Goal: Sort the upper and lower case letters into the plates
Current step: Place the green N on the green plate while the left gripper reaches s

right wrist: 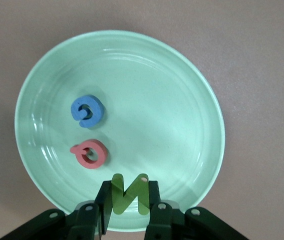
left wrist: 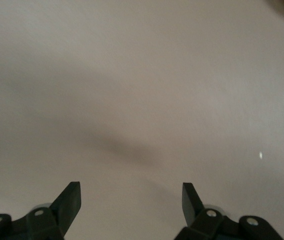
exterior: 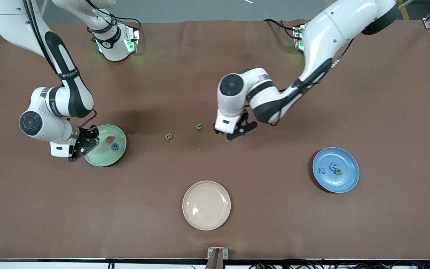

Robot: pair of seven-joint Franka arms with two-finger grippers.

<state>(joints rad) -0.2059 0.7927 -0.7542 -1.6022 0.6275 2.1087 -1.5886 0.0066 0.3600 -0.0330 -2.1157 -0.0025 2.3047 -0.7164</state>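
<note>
The right gripper (right wrist: 126,207) holds a green letter (right wrist: 127,194) over the mint plate (right wrist: 192,100) and should drop it in, while the left gripper's (left wrist: 131,200) fingers move wide open over the bench (exterior: 386,93).

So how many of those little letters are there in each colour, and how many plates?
Green letters: 4, two loose on the table, one in the blue plate, one held by the right hand
Blue letters: 3
Pink-red letters: 1
Plates: 3, mint green, blue, cream
Total: 11
</note>
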